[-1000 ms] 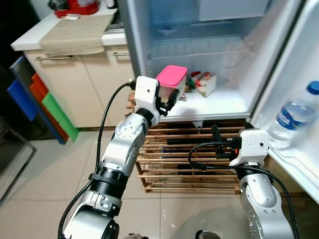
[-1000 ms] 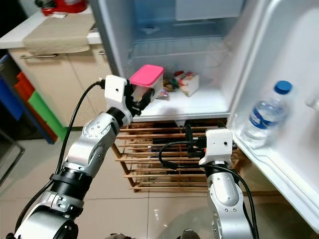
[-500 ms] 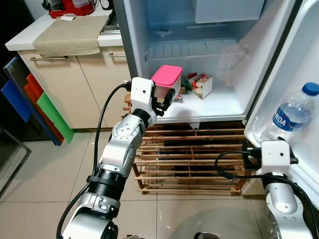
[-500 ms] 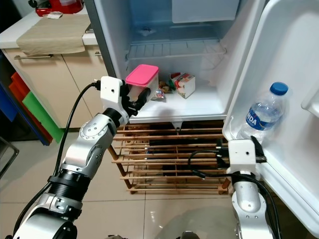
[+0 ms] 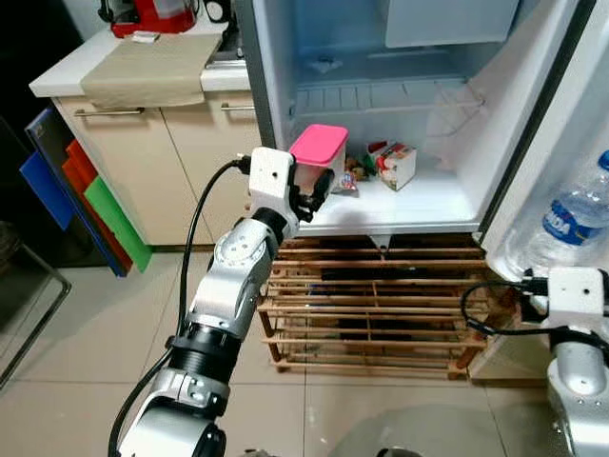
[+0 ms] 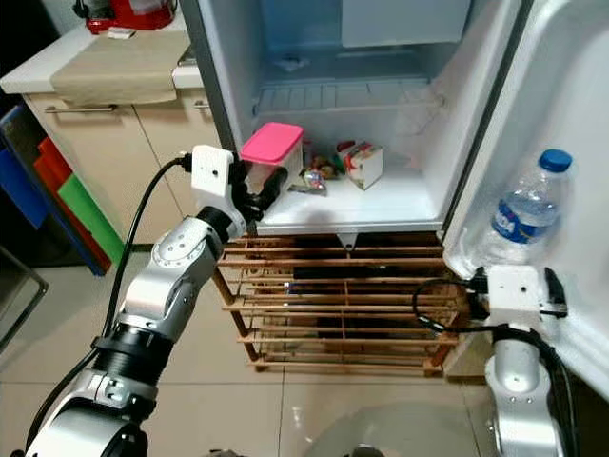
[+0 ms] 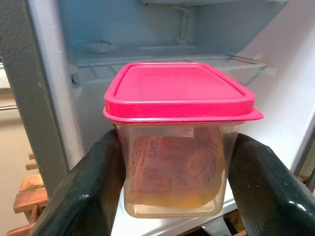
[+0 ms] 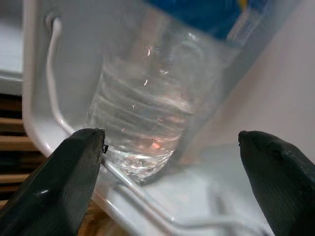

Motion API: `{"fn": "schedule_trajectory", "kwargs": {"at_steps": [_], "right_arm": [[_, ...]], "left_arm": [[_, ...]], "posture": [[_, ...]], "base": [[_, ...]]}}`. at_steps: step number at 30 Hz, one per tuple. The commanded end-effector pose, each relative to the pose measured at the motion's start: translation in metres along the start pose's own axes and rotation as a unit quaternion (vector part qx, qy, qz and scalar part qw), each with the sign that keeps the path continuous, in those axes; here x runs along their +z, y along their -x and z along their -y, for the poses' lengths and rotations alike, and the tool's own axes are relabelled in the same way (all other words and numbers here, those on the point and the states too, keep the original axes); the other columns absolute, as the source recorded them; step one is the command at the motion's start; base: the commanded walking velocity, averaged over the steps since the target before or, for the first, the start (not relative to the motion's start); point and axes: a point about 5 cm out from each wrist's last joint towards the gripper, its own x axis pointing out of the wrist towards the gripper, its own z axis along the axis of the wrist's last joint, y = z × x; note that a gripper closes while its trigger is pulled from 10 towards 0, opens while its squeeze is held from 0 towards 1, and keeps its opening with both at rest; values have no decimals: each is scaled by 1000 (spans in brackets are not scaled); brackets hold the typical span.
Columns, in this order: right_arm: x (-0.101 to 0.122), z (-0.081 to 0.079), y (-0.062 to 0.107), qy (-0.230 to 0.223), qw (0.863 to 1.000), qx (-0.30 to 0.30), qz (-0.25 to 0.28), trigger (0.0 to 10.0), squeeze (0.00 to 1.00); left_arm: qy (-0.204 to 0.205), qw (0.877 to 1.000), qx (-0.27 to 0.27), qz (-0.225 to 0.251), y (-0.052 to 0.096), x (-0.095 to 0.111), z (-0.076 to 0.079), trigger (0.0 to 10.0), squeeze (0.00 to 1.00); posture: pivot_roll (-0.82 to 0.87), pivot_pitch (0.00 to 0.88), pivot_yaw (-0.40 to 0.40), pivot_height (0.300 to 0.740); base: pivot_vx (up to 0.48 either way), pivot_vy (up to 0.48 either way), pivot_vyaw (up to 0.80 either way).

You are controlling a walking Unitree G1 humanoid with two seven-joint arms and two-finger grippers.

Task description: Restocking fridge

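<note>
Two grippers: you have one loaded, one empty.
Left gripper: its black fingers clamp both side walls of the pink-lidded container.
Right gripper: fingers spread wide, gripping nothing, facing the water bottle in the door shelf, lower right of the head view.
Container position: frame centre, at the front left lip of the fridge shelf; contact with the shelf cannot be told.
Orientation: upright, lid up and level; long axis looks horizontal.
Your step: push it deeper before letting go, staying left of the small carton.
</note>
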Motion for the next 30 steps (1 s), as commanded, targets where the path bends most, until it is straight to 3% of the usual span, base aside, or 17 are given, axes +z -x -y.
{"fn": "schedule_trajectory", "kwargs": {"at_steps": [1,4,5,8,14,21,23,30], "right_arm": [[14,-8,0,-30,999,18,30,10000,0],[49,-42,15,-97,984,109,98,10000,0],[49,-42,15,-97,984,109,98,10000,0],[72,-67,29,-144,965,178,126,10000,0],[73,-85,38,-165,954,220,120,10000,0],[63,-79,37,-142,960,217,103,10000,0],[50,-68,30,-112,973,185,82,10000,0],[52,-65,27,-142,971,174,78,10000,0]], "left_arm": [[-7,1000,5,10,-1,7,-3,10000,0],[-7,1000,6,12,0,8,-4,10000,0],[-7,1000,6,12,0,8,-4,10000,0],[-9,1000,-1,14,0,8,-1,10000,0],[-11,1000,-4,13,-2,6,1,10000,0],[-12,1000,-3,12,-2,6,0,10000,0],[-10,1000,-1,12,-2,6,-1,10000,0],[-4,1000,7,11,-2,4,-1,10000,0]], "posture": [[-137,0,114,736],[-137,0,117,736],[-137,0,117,736],[-138,0,119,736],[-136,0,120,736],[-136,0,117,736],[-136,0,117,736],[-140,0,115,736]], "base": [[0,0,0],[0,0,0],[0,0,0],[0,0,0],[0,0,0],[0,0,0],[0,0,0],[0,0,0]]}}
